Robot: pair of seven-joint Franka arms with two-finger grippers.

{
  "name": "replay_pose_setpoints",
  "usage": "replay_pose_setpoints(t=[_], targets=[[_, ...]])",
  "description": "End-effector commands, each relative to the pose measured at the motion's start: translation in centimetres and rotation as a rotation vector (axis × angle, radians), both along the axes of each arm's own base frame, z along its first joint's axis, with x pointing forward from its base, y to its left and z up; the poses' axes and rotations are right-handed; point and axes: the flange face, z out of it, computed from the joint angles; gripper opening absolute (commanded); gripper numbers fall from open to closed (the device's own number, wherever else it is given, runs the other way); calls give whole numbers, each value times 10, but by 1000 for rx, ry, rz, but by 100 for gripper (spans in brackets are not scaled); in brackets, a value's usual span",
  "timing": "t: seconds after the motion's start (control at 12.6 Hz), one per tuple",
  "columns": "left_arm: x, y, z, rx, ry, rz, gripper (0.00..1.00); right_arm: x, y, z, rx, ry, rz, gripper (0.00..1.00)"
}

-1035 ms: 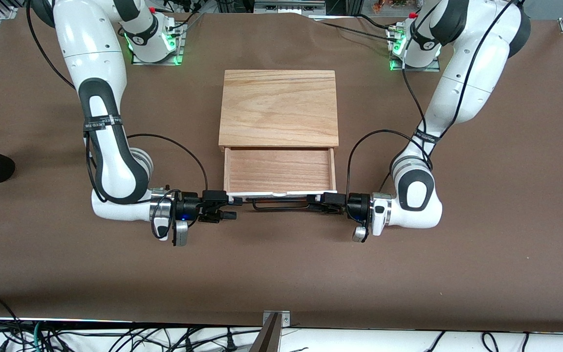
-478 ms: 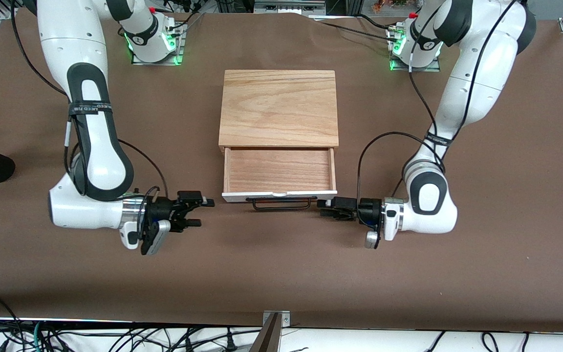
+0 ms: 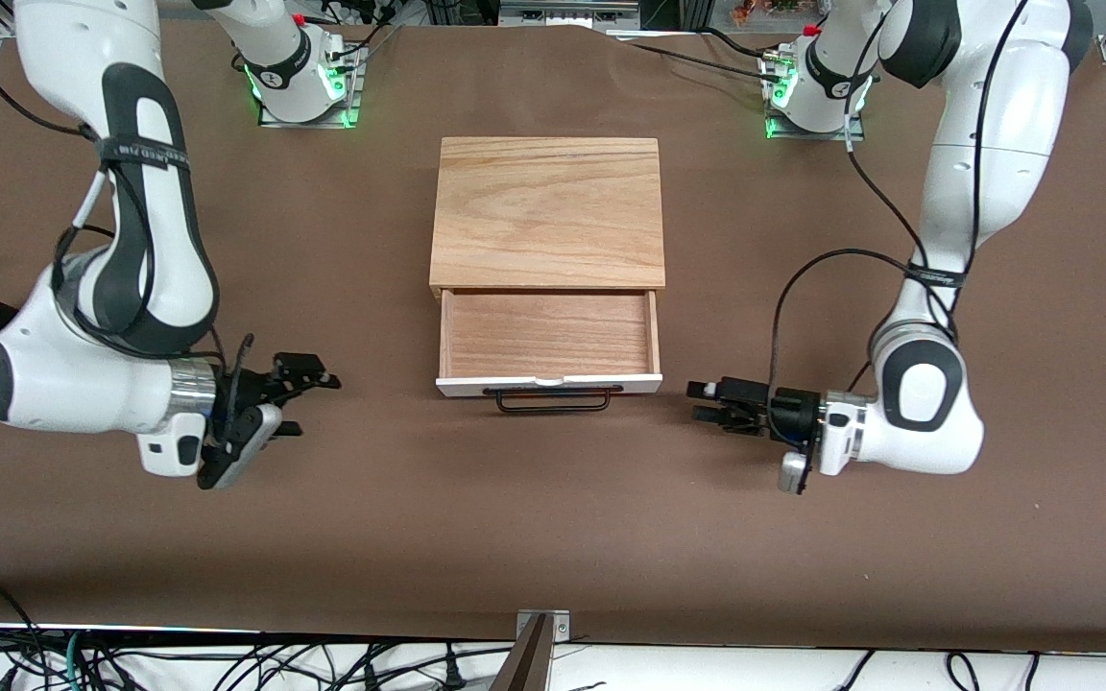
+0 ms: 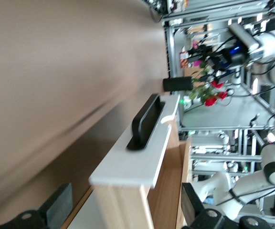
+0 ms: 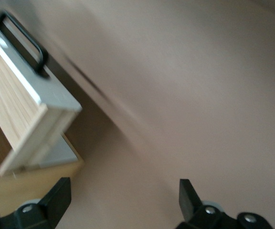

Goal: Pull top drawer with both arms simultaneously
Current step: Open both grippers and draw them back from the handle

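The shallow light-wood top drawer (image 3: 549,336) with its white front panel stands pulled well out of the light oak cabinet body (image 3: 547,215), its open tray showing bare wood and its panel on the side nearer the front camera. The thin wide black wire handle (image 3: 553,398) hangs free on that panel, with nothing touching it.

A second ago both grippers sat at the two ends of this handle, right against the panel. Since then each has drawn away sideways along the brown table surface (image 3: 553,537), and the drawer itself has not shifted in that time.

The black two-finger left gripper (image 3: 712,403) now sits well apart from the drawer, toward the left arm's end of the table, fingers spread and empty; in the left wrist view the panel and handle lie ahead of its parted fingers (image 4: 56,210) without contact.

The black two-finger right gripper (image 3: 308,393) is also released and holds nothing. It has backed off farther, toward the right arm's end of the table, and in its own wrist view the drawer shows at the upper left, with mostly bare table between its fingertips (image 5: 56,195).

Judging by this, the pull looks finished: the drawer is open, both arms have let go and are retreating, and nothing remains but to clear away.
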Motion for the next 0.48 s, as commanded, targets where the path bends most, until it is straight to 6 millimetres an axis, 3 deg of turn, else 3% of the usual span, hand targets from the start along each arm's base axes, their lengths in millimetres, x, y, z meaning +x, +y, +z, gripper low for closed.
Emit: replay_pose_setpoints(t=[0.0,0.24,0.4], targets=[[7,22,30,165,-71,-100,100,-20,-19,39,-190,75,-74,100],[7,35,40,247,-100,-134,100,-47,6,101,-444,55,-268,100],[7,42,53,327,-135,-168,100,-59,1,123,-501,68,-365,100]])
